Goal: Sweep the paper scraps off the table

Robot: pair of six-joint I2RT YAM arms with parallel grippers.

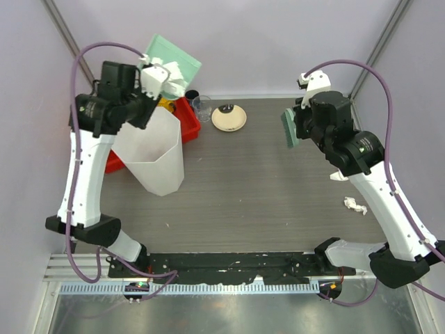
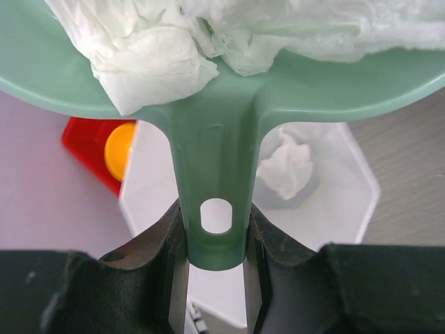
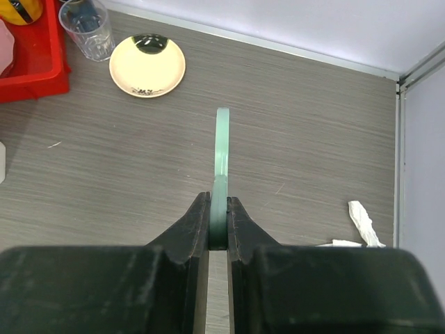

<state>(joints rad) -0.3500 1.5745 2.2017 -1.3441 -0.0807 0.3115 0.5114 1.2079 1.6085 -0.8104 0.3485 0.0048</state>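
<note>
My left gripper (image 2: 216,240) is shut on the handle of a green dustpan (image 1: 172,59), held high over a white bin (image 1: 158,149) at the left. White paper scraps (image 2: 149,59) lie in the dustpan (image 2: 215,139). One wad (image 2: 286,167) lies inside the bin (image 2: 348,202). My right gripper (image 3: 218,223) is shut on a thin green brush (image 3: 222,149), held edge-on above the table (image 1: 278,181); it shows at the right in the top view (image 1: 288,129). Two scraps lie on the table at the right, also in the right wrist view (image 3: 363,219).
A red tray (image 1: 188,118) with a yellow object (image 2: 119,149) stands behind the bin. A clear glass (image 1: 202,106) and a cream plate (image 1: 229,117) stand at the back. Pale walls frame the table on three sides.
</note>
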